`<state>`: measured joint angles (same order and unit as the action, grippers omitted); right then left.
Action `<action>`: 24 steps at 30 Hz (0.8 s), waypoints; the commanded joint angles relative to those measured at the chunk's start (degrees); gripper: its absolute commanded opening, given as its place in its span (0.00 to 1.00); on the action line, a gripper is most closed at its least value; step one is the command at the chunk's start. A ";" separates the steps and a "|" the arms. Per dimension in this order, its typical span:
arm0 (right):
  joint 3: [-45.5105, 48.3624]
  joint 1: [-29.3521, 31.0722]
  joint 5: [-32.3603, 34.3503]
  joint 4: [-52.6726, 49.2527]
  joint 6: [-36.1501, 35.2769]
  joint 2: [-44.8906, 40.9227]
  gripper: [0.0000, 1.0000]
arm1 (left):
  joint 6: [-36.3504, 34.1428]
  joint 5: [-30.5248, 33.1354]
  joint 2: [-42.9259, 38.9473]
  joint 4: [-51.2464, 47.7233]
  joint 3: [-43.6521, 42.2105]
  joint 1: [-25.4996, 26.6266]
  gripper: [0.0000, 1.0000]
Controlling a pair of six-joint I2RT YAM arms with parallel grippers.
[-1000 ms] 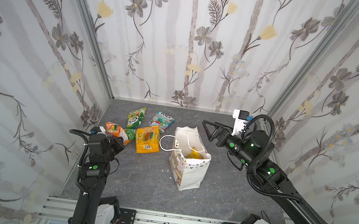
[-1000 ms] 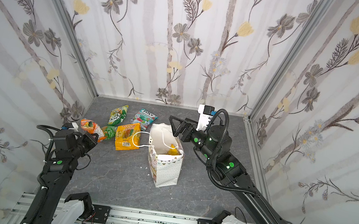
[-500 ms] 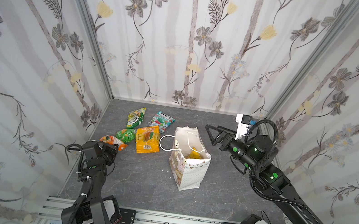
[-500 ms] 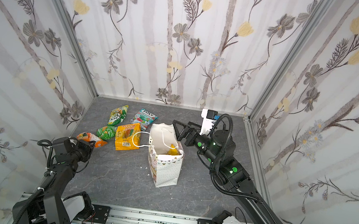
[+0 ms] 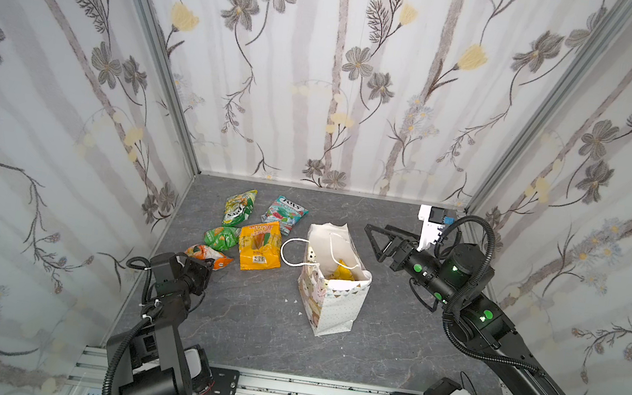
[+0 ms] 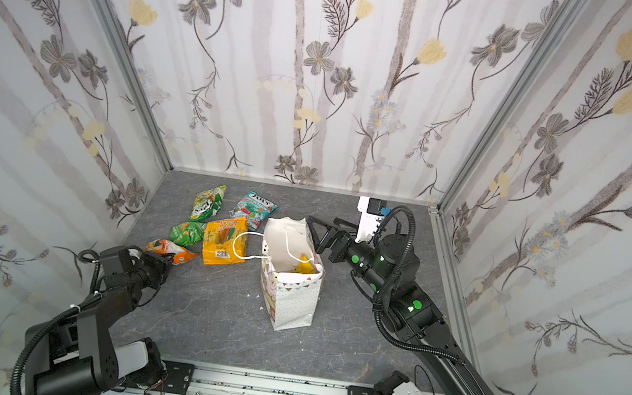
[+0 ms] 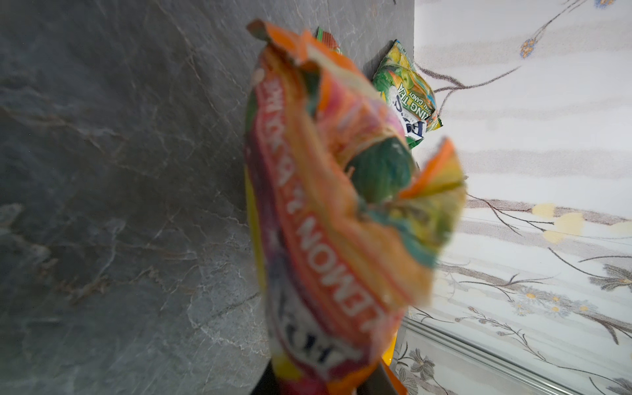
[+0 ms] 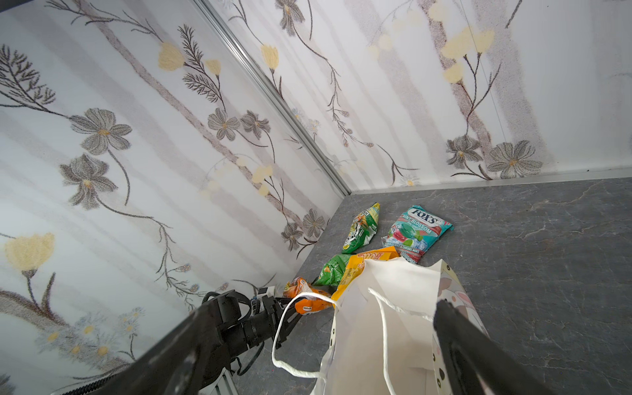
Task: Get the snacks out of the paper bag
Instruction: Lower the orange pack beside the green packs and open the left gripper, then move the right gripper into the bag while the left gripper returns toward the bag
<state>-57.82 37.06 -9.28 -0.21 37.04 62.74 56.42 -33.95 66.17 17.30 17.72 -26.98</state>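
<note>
- Top view: five crinkly plastic snack packets (image 5: 259, 245) lie out on the table, left of the white dotted paper gift bag (image 5: 336, 310). A yellow pouch (image 5: 343, 273) sits inside, not yet taken out. The right gripper (image 5: 375, 240), jaws wide, hovers just right of the bag's mouth.
- Left wrist view: the small orange packet (image 7: 328, 212) sits at the left gripper (image 7: 325, 384); clamped or loosed, I cannot tell.
- Right wrist view: the bag's mouth lies just ahead of the fingers (image 8: 478, 359).

Both top views: cam high at front, looking down & back over whole table (image 5: 244, 335); nearly same scene. Left wrist cam: v. close to orange packet (image 7: 335, 222), blurred, table + wall (image 7: 530, 171) behind. Right wrist cam: close over bag (image 8: 386, 307) mouth, facing packets (image 8: 417, 232) & left arm (image 8: 205, 328); shares them w/ top views.
</note>
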 commanded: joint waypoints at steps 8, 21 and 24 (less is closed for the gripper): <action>0.43 -0.03 -0.87 1.83 1.00 -0.87 0.99 | -3.23 3.86 -8.29 -11.02 0.68 -0.07 0.72; -0.78 -0.03 -1.29 1.58 0.87 -1.18 0.99 | -6.86 3.02 -22.50 -30.64 10.83 0.17 0.93; -1.63 0.03 -2.04 1.26 0.91 -0.59 0.99 | -8.77 3.11 -25.05 -34.90 15.54 1.21 0.93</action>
<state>-58.72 37.08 -10.15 -0.21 37.45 61.67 50.24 -30.33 42.50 -12.38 30.52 -26.35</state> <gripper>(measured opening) 0.995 0.932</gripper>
